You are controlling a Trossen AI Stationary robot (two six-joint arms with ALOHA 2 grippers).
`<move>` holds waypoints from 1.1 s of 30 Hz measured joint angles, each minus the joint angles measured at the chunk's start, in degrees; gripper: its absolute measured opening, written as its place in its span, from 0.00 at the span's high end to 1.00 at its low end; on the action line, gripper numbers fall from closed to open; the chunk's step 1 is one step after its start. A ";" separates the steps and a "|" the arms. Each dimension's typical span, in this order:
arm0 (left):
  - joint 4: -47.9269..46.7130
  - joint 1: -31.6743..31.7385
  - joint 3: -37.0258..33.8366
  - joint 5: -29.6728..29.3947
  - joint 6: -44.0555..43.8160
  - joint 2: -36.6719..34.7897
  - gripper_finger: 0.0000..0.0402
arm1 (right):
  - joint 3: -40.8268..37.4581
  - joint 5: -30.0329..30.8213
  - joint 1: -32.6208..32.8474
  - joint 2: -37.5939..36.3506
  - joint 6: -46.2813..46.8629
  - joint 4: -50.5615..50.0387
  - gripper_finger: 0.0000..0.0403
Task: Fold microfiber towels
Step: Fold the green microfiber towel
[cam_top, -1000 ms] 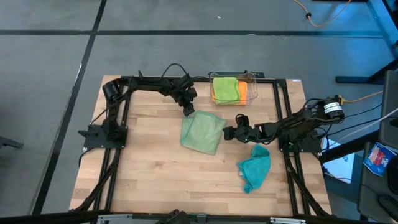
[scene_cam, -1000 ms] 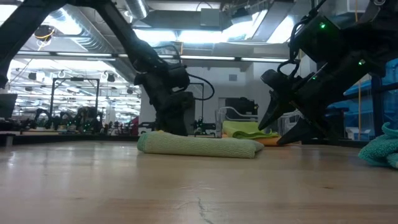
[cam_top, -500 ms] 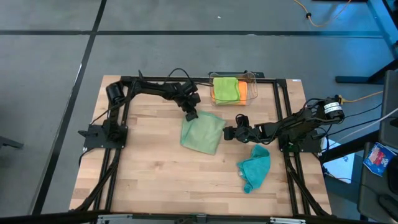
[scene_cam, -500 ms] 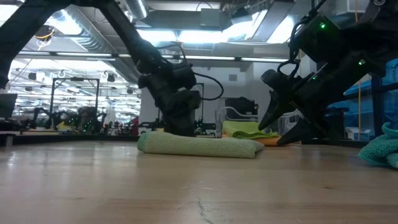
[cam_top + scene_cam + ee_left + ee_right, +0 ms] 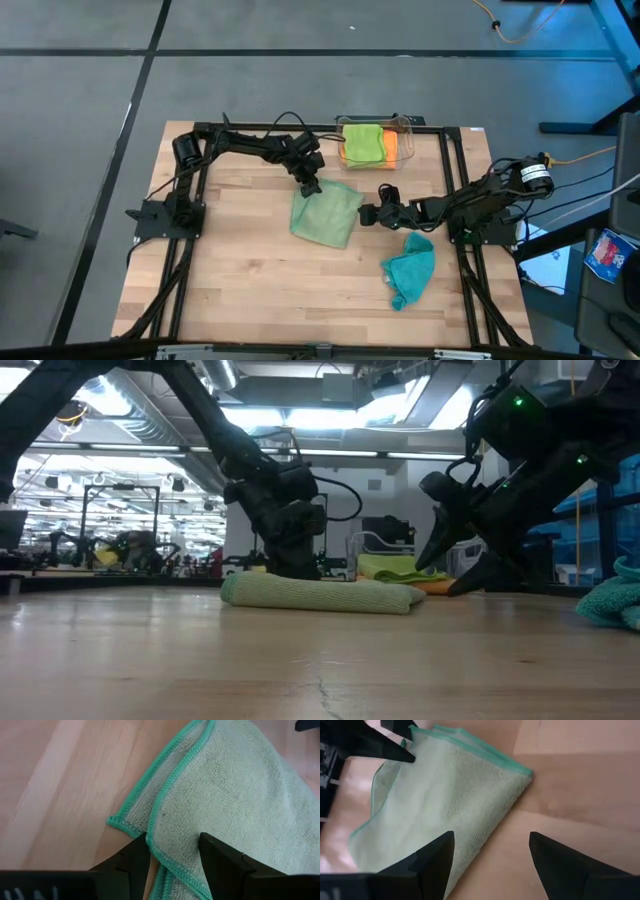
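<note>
The pale sage towel (image 5: pixel 325 212) lies folded on the table's middle, its teal-stitched layers stacked (image 5: pixel 240 795). My left gripper (image 5: pixel 311 187) is open and points down over the towel's far left corner (image 5: pixel 150 832). My right gripper (image 5: pixel 366 214) is open just off the towel's right edge (image 5: pixel 520 770), low over bare wood. The teal towel (image 5: pixel 410 270) lies crumpled near the right front. The lime green towel (image 5: pixel 361 143) and the orange towel (image 5: pixel 390 146) lie in the clear bin (image 5: pixel 400 128). My left gripper stands with its fingers (image 5: pixel 135 852) on either side of the top layer's stitched edge (image 5: pixel 157 847) at the towel's far left corner, slanting down from the far side. I cannot tell whether the tips touch the cloth. The towel lies flat on the table.
Dark frame rails (image 5: pixel 190 230) run along the table's left, far and right sides. The bin stands at the far edge, right of the middle. Bare wood lies in front of the sage towel (image 5: pixel 320 593) and to its left.
My left gripper has gone a little toward the table's right and near edges, along the sage towel's far edge onto its far left corner. The towel and my right gripper have kept still.
</note>
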 joint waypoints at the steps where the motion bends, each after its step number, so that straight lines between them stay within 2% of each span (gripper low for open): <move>1: 0.00 0.00 0.00 0.05 0.04 0.00 0.60 | 0.00 -0.39 0.01 0.07 1.32 -0.03 0.35; 7: 0.02 0.00 -0.01 0.03 0.04 0.00 0.60 | 0.22 -1.73 -2.33 3.61 6.50 2.39 0.35; 13: 0.02 0.00 -0.02 0.02 0.06 0.00 0.60 | 0.45 -4.01 -6.01 7.45 5.80 9.91 0.36; 20: 0.02 0.00 -0.02 0.01 0.10 0.00 0.60 | 3.66 -6.39 -9.75 10.26 5.07 8.74 0.36; 25: 0.03 0.00 -0.02 0.01 0.12 0.00 0.59 | 7.64 -7.61 -11.39 14.05 0.02 8.58 0.36; 30: 0.02 0.00 -0.02 0.01 0.12 0.00 0.59 | 10.08 -8.38 -11.68 14.26 -5.47 7.32 0.36; 33: 0.02 0.01 -0.02 -0.02 0.15 0.00 0.59 | 10.92 -8.53 -11.68 14.25 -7.31 5.92 0.40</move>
